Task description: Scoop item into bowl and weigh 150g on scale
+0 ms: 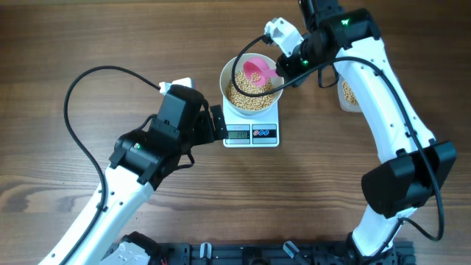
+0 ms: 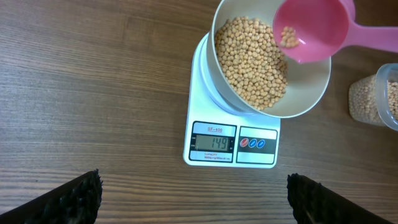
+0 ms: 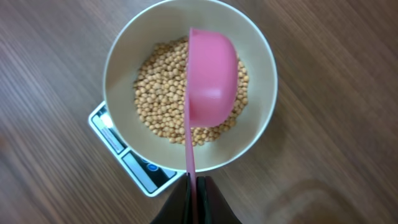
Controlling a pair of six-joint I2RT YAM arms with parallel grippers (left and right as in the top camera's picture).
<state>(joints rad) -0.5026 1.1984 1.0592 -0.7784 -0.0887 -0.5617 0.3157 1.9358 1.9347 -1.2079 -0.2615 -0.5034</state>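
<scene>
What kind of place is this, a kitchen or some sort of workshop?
Probably a robotics test bench, not a home kitchen: two cabled robot arms stand at a wooden table, the right gripper holding a pink scoop over a bowl of beans on a small scale.

A robotics lab is suggested: a white-and-black left arm [image 1: 121,188] and right arm [image 1: 384,110] are fixed by a black rail [image 1: 257,255] at the bottom edge of a wood-grain bench [image 1: 59,37]. A black cable [image 1: 68,103] is looped at upper left, and a scale [image 1: 251,134] is set at centre.

Pink scoop [image 1: 257,70] hangs over the bowl [image 1: 225,82]; bean container [image 2: 367,99] stands at its 3 o'clock; table [image 1: 250,191] open toward 6.
</scene>
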